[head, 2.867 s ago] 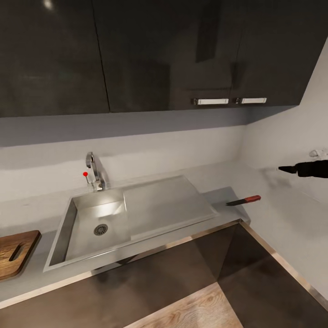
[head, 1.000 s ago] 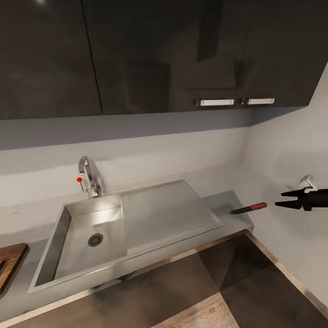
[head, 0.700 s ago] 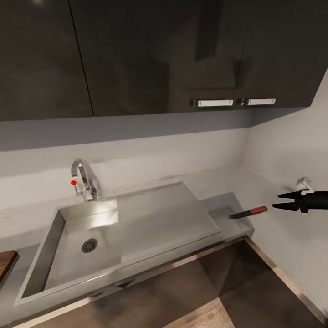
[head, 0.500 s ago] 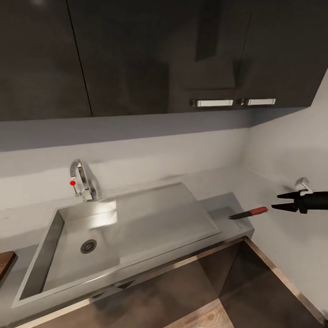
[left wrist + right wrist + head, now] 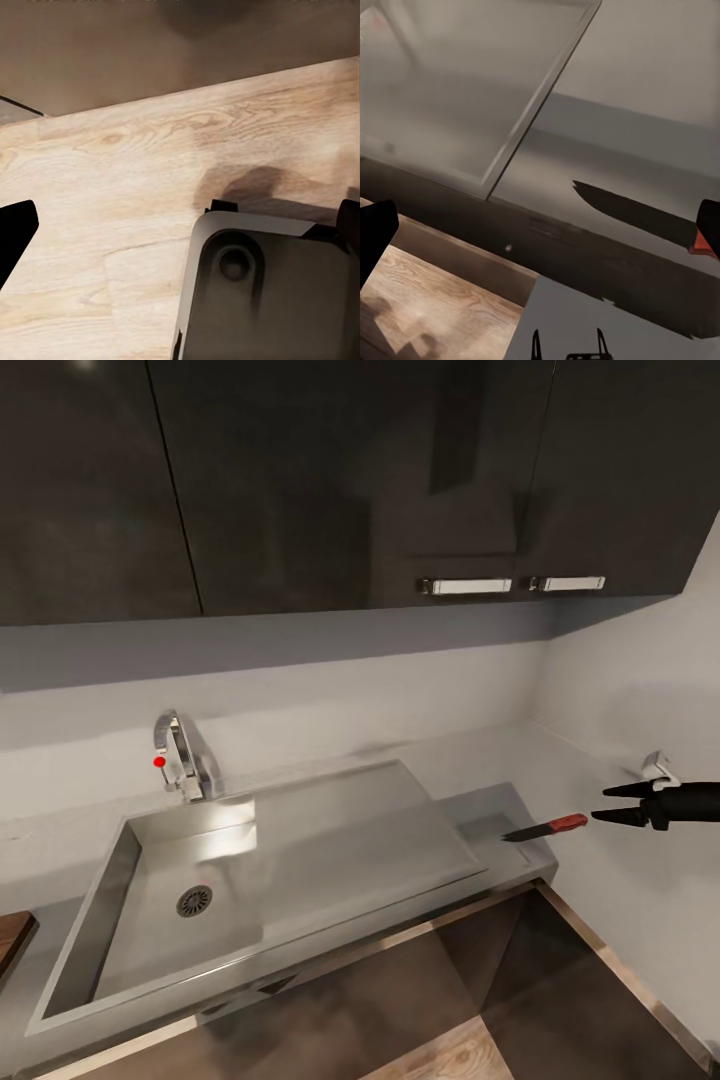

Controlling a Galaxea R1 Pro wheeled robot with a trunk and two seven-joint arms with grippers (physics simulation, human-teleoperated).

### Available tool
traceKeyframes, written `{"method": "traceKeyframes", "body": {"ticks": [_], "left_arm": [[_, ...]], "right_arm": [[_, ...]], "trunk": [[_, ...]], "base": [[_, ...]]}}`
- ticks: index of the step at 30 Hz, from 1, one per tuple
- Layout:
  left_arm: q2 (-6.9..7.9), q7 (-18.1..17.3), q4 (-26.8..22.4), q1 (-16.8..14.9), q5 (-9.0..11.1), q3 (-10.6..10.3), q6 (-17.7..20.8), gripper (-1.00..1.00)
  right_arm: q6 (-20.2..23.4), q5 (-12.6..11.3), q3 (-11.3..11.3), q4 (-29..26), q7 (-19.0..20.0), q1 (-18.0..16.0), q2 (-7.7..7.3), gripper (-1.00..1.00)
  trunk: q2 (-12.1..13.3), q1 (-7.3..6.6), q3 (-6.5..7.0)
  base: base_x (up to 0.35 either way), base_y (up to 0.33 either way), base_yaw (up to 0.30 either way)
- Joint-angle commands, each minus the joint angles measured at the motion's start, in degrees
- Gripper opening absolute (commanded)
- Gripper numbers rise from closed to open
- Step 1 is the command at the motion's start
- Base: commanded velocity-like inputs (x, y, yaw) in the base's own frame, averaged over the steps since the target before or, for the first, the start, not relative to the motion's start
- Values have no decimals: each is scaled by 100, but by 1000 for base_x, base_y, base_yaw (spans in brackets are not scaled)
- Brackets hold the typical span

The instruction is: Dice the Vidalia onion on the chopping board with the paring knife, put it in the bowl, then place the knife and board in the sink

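The paring knife point(image 5: 545, 827) lies on the grey countertop point(image 5: 483, 800) just right of the sink point(image 5: 350, 830), dark blade toward the sink, red handle toward the wall. My right gripper point(image 5: 610, 804) hovers open just past the handle end, fingers spread one above the other, touching nothing. In the right wrist view the paring knife point(image 5: 639, 213) lies between the spread fingertips point(image 5: 375, 234). The sink basin holds only its drain; the Vidalia onion and the bowl are out of view. A corner of the chopping board point(image 5: 10, 938) peeks in at the far left. My left gripper point(image 5: 182, 225) hangs open over the wooden floor.
A chrome faucet point(image 5: 182, 755) with a red knob stands behind the basin. Dark wall cabinets point(image 5: 350, 480) hang overhead. A grey wall point(image 5: 640, 690) closes the corner right behind my right gripper. Dark base cabinets point(image 5: 400, 980) sit under the counter edge.
The camera has moved closer, so sink and board slid left in view. My right gripper has opened, dropped from higher up and crept toward the knife's handle. The knife has not moved.
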Motion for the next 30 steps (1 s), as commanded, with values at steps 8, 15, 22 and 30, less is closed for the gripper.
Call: {"method": "traceKeyframes", "body": {"ticks": [8,15,22,30], "left_arm": [[10,47,-3,-1,68,-42,-7,100],[9,49,-5,-2,73,-43,-6,100],[9,62,-10,-1,74,-36,-6,100],[9,65,-24,-1,74,-34,-6,100]], "right_arm": [[58,21,0,0,25,-4,-7,100],[60,34,-7,0,31,-3,-15,100],[60,38,-9,18,27,-3,-18,100],[60,24,0,27,28,-3,-10,100]], "trunk": [[-7,2,-8],[73,-42,28],[354,-196,154],[675,-372,298]], "base": [[0,0,0],[0,0,0],[0,0,0],[0,0,0]]}}
